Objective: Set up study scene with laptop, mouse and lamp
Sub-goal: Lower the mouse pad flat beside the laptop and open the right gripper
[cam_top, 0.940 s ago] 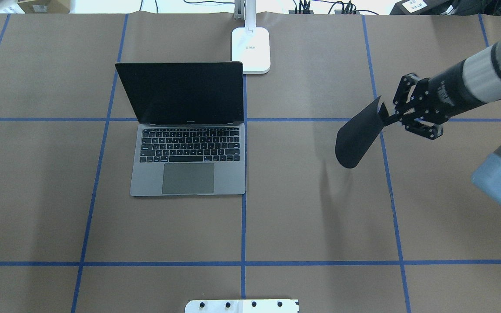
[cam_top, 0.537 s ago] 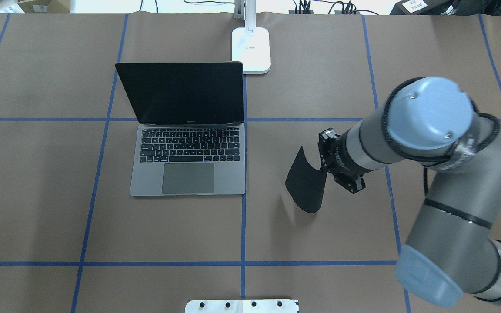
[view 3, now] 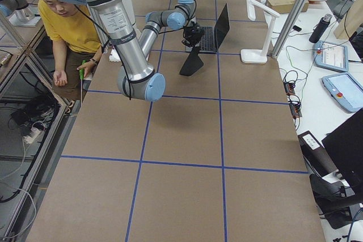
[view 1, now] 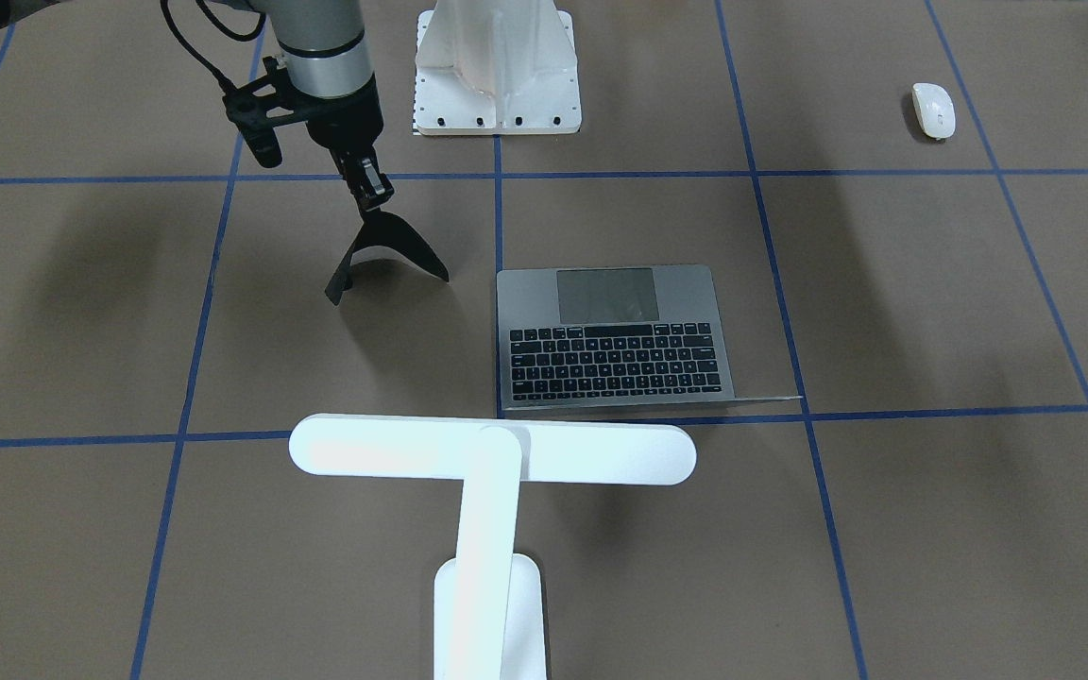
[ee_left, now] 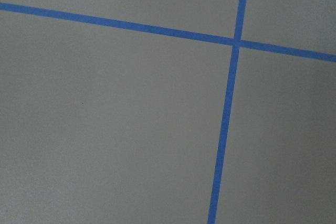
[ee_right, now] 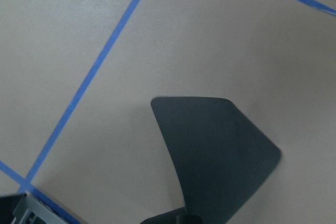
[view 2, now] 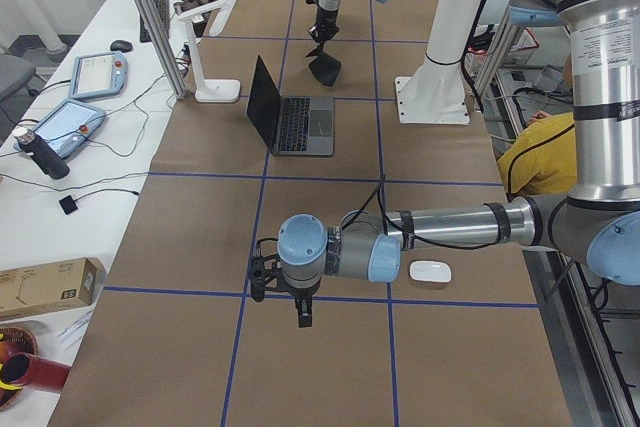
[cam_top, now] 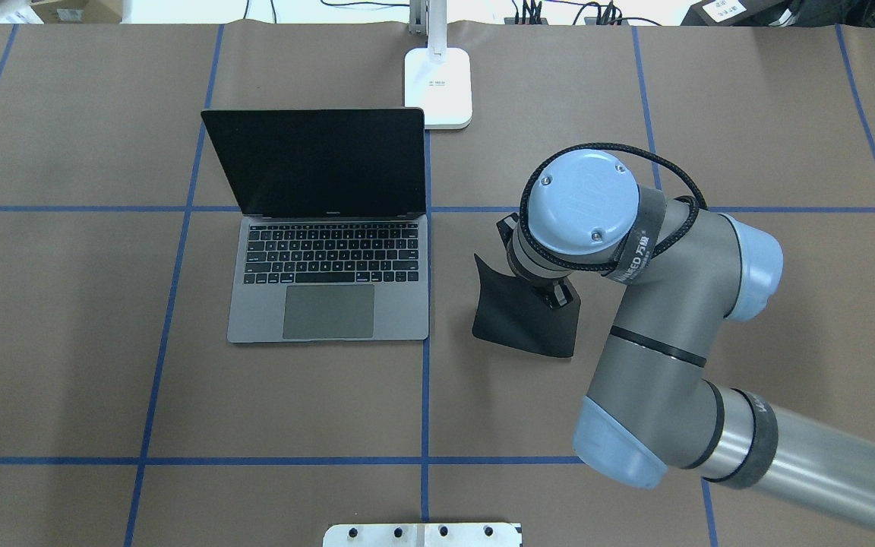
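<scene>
Brown paper with blue tape lines is covering the table (cam_top: 65, 365). Nearest the robot, the mouse (view 1: 933, 110) is lying on its left side, and the left gripper (view 2: 303, 309) is hanging just beyond it, its jaws too small to judge. Farther out, the right gripper (view 1: 372, 194) is pinching a drooping black mouse pad (cam_top: 521, 323) just right of the open laptop (cam_top: 329, 304), and the lamp (view 1: 492, 451) is standing behind the laptop at the far edge.

laptop (cam_top: 329, 311): tiny pale lettering under the screen, too small to read.
lamp (cam_top: 438, 83): faint marks on the base, illegible.
arm band (cam_top: 634, 254): white characters, blurred, nothing legible there either.
</scene>
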